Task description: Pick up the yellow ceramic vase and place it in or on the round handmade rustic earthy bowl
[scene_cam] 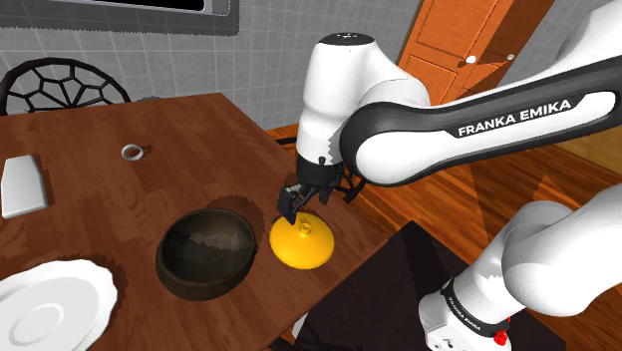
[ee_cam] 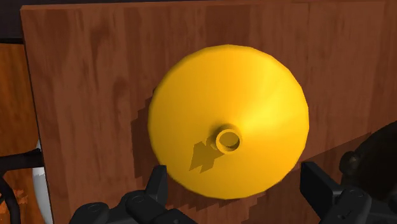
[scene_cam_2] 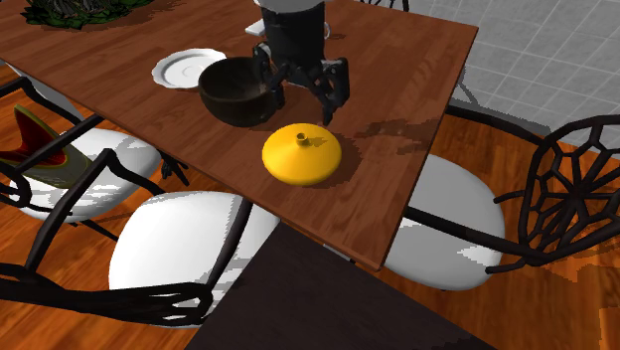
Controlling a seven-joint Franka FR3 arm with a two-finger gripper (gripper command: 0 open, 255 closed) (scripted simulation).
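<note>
A squat yellow vase [scene_cam: 302, 242] with a small narrow neck stands upright on the brown wooden table [scene_cam: 120, 209], near its edge. Just beside it sits a dark round bowl [scene_cam: 207, 252], hollow side up. My black gripper [scene_cam: 304, 204] hovers directly above the vase, open, its fingers apart and not touching it. In the second exterior view the gripper [scene_cam_2: 301, 99] hangs between the bowl [scene_cam_2: 233, 89] and the vase [scene_cam_2: 301, 154]. In the wrist view the vase [ee_cam: 229, 121] lies ahead of the gripper [ee_cam: 236, 191], with its fingers [ee_cam: 156, 191] spread wider than the neck.
A white plate [scene_cam: 50, 304] lies beyond the bowl, and a small ring-like object [scene_cam: 133, 152] and a flat white object [scene_cam: 22, 186] sit farther along the table. Dark wire chairs [scene_cam_2: 556, 189] with white seats stand around the table. The table edge [scene_cam_2: 328, 249] is close to the vase.
</note>
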